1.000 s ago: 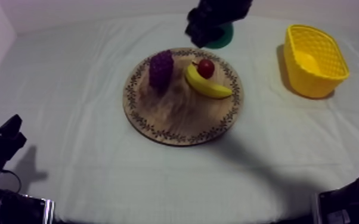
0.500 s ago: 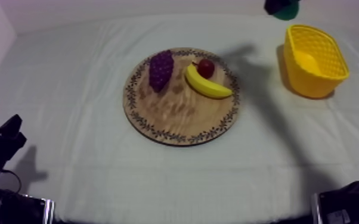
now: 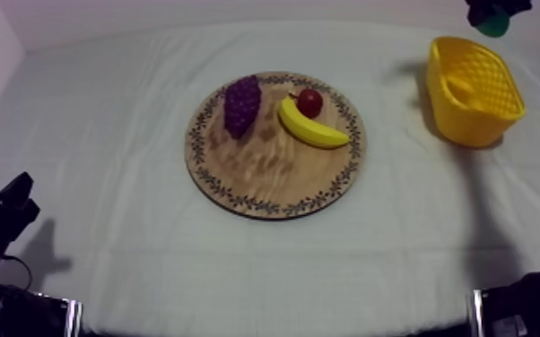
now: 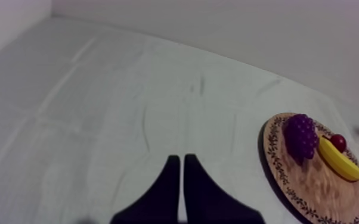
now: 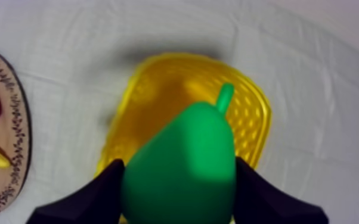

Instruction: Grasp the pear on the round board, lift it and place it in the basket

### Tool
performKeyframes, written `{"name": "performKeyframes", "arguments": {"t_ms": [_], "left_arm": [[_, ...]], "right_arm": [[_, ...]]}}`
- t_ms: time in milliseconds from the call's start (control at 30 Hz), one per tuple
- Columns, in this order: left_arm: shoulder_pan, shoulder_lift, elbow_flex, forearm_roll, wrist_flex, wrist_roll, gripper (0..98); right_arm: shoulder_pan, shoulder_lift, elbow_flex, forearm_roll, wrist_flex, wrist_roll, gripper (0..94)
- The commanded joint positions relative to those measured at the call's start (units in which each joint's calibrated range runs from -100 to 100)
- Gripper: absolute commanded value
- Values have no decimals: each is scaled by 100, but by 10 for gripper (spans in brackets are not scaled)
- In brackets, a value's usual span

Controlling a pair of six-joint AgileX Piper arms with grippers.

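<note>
- The right end effector (image 5: 179, 165) holds the green pear (image 5: 185, 143) between its two black fingers, over the yellow basket (image 5: 258, 110).
- The left end effector (image 4: 179, 182) is closed to a narrow wedge, low over the desk (image 4: 98, 107), well apart from the wooden board (image 3: 274, 175).
- The bunch of grapes (image 3: 242, 105), the banana (image 3: 314, 131) and the small red fruit (image 3: 309, 102) lie on the board.

I logged the pear (image 5: 185, 137) as plain green, stem included. The yellow basket (image 5: 250, 119) was uniform yellow with a lattice of small holes. The wooden board (image 3: 265, 170) was light brown with visible grain and a dark leaf-vine band around its rim. On the board, the grapes (image 3: 242, 104) at 11 o'clock were purple, the small red fruit (image 3: 309, 102) at 1 o'clock was deep red, and the banana (image 3: 313, 131) was yellow. The cloth (image 3: 103, 179) was grey-white. The left gripper (image 4: 182, 161) and right gripper (image 5: 179, 164) were black.
</note>
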Motion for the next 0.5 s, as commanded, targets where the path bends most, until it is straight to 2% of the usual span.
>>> {"name": "performKeyframes", "arguments": {"t_ms": [0,233,467], "left_arm": [[1,2,-2,-3,1,2,1],[1,2,-2,-3,1,2,1],[1,2,-2,-3,1,2,1]], "right_arm": [[90,180,40,-23,-107,7,384],[282,870,232,9,-499,34,409],[378,1416,221,-25,-644,171,600]]}}
